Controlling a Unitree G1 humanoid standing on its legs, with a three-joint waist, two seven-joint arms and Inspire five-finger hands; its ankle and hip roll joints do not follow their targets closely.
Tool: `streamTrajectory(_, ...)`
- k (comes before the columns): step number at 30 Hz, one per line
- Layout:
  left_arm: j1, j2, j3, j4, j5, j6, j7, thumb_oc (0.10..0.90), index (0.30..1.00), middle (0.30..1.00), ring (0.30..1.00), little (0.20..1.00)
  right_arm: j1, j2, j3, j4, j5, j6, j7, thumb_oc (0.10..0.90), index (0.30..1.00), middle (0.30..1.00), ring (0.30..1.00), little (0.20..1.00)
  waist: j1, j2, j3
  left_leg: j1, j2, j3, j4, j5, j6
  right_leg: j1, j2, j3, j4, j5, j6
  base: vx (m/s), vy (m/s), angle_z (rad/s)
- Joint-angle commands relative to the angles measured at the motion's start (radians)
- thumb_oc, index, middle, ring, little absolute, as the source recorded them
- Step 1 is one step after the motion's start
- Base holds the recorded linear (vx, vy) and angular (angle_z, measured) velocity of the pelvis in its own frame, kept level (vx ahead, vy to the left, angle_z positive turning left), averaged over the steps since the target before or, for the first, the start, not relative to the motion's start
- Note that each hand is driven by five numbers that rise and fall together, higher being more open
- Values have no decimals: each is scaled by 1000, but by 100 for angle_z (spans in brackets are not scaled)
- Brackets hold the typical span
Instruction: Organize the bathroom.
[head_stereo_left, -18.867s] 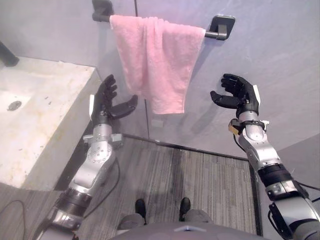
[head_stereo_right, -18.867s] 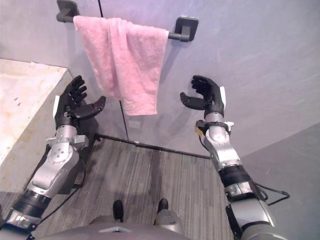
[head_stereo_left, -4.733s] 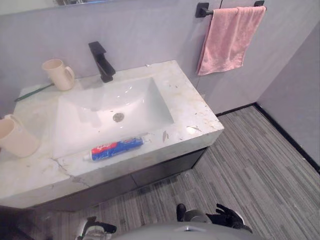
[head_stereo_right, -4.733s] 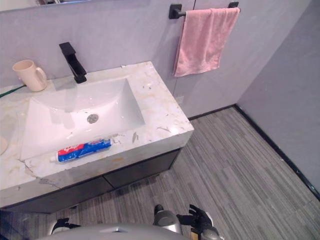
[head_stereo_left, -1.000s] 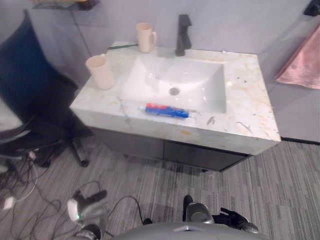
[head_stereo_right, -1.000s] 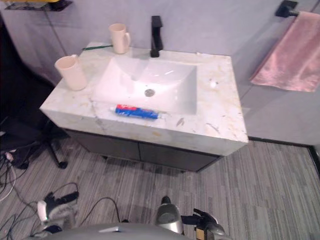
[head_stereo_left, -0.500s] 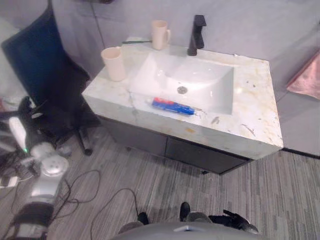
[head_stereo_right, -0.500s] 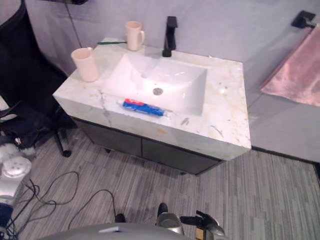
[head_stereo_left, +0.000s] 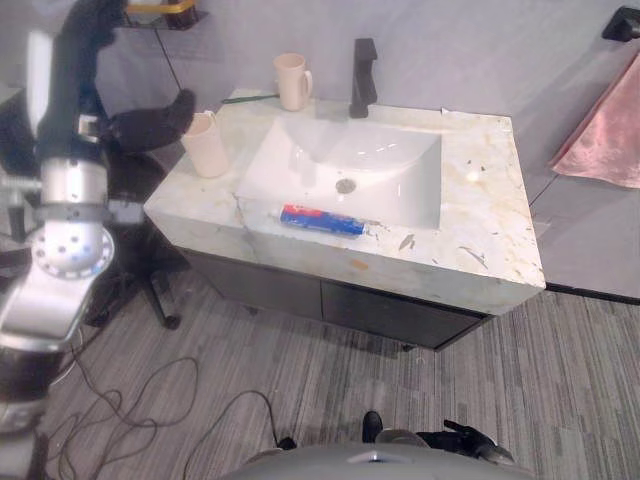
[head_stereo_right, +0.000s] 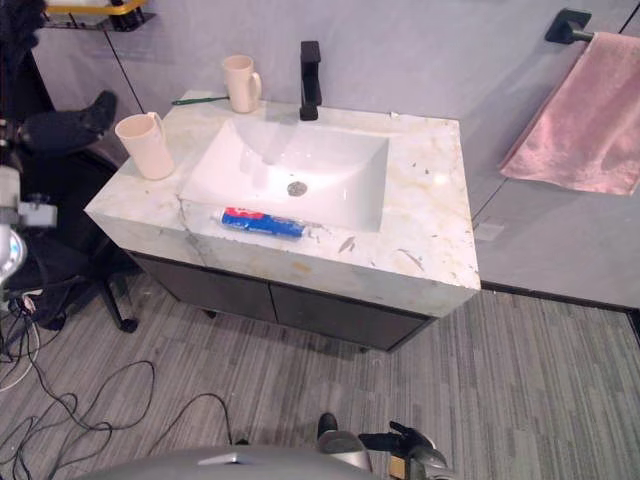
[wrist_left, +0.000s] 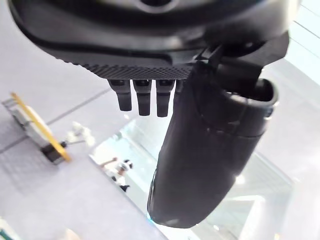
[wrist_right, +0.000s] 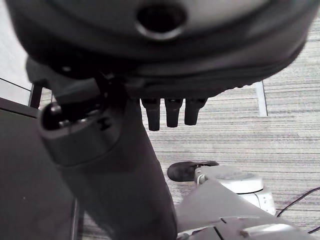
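Marble vanity table (head_stereo_left: 500, 215) against the grey wall, white sink basin (head_stereo_left: 400, 175) sunk in its middle, black faucet (head_stereo_left: 362, 64) upright at the back rim. Blue and red toothpaste tube (head_stereo_left: 321, 220) lying flat on the front ledge of the basin, just before the drain (head_stereo_left: 345, 185). Cream mug (head_stereo_left: 293, 81) at the back left corner, beside the faucet; green toothbrush (head_stereo_left: 250, 98) lying flat just left of that mug. Second cream cup (head_stereo_left: 206, 145) upright near the table's left edge, well apart from the tube. Pink towel (head_stereo_right: 590, 115) draped over a black towel bar (head_stereo_right: 566, 24) on the wall to the right. Black office chair (head_stereo_right: 60, 250) on the striped grey floor (head_stereo_left: 560, 370) left of the table.

Left hand (head_stereo_left: 85, 60) raised high at the left, beside the cup but not touching it, fingers (wrist_left: 142, 100) straight and apart from the thumb, holding nothing. Right hand (head_stereo_right: 405, 440) low at the bottom edge, over the floor, fingers (wrist_right: 170, 112) straight and loose, likewise empty.
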Motion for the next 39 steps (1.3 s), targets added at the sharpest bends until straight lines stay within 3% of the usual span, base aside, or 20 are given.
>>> streamTrajectory(1, -190, 108, -23, -32, -93, -9, -160, 800, 900, 900, 900, 900, -68, -26, 13, 58, -15, -6, -8, 800, 900, 900, 900, 900, -16, 39, -50, 6, -46, -25, 2, -53, -19, -30, 47, 51, 75, -49, 56, -13, -11, -5)
streamTrajectory(4, -253, 150, -92, 5, -56, 48, -296, 800, 900, 900, 900, 900, -73, -27, 24, 59, -27, -7, -14, 800, 900, 900, 900, 900, -25, 51, -52, 10, -49, -22, 2, -55, -16, -29, 51, 61, 73, -47, 59, -10, 0, -11)
streamTrajectory(7, -320, 184, -179, 80, -56, 48, -391, 800, 900, 900, 900, 900, -74, -29, 33, 60, -44, 3, -18, 800, 900, 900, 900, 900, -34, 61, -55, 13, -50, -14, 2, -57, -13, -31, 53, 72, 72, -47, 62, -9, 11, -13)
streamTrajectory(10, -378, 210, -286, 182, -56, 45, -553, 800, 900, 900, 900, 900, -72, -30, 16, 62, 86, 25, -40, 800, 900, 900, 900, 900, -45, 75, -58, 11, -52, -8, 2, -55, -13, -35, 55, 82, 69, -41, 66, -14, 19, -10)
streamTrajectory(14, -398, 196, -373, 304, 22, 32, -637, 800, 900, 900, 900, 900, -67, -37, -2, 65, 18, 18, -36, 800, 900, 900, 900, 900, -60, 88, -61, 13, -54, 6, 2, -57, -9, -36, 58, 97, 62, -36, 69, 4, 38, -14)
streamTrajectory(20, -375, 182, -426, 439, 87, -38, -591, 800, 900, 900, 900, 900, -68, -45, 18, 42, 20, 20, -44, 800, 900, 900, 900, 900, -65, 93, -61, 13, -59, 17, 2, -56, -3, -40, 57, 102, 63, -37, 69, -2, 15, -10)
streamTrajectory(25, -263, 159, -423, 538, 153, -179, -540, 800, 900, 900, 900, 900, -68, -51, 14, 38, 22, 17, -38, 800, 900, 900, 900, 900, -64, 97, -54, 11, -61, 29, 2, -55, -1, -38, 56, 102, 56, -37, 67, 0, 0, 0)
streamTrajectory(35, -128, 66, -447, 526, 243, -245, -369, 800, 900, 900, 900, 900, -55, -50, 8, 40, 27, -8, -31, 800, 900, 900, 900, 900, -75, 96, -49, 8, -63, 43, 4, -58, 3, -42, 59, 111, 51, -40, 66, -2, 0, -1)
streamTrajectory(37, -117, 48, -449, 516, 262, -241, -341, 800, 900, 900, 900, 900, -54, -50, 4, 40, 27, -9, -29, 800, 900, 900, 900, 900, -78, 95, -48, 9, -63, 48, 4, -59, 3, -41, 59, 112, 50, -41, 66, 10, -3, -6)
streamTrajectory(39, -100, 24, -450, 507, 328, -208, -242, 800, 900, 900, 900, 900, -49, -47, 2, 42, 22, -15, -28, 800, 900, 900, 900, 900, -82, 93, -48, 9, -63, 51, 4, -61, 4, -42, 60, 116, 51, -42, 66, 22, -13, -5)
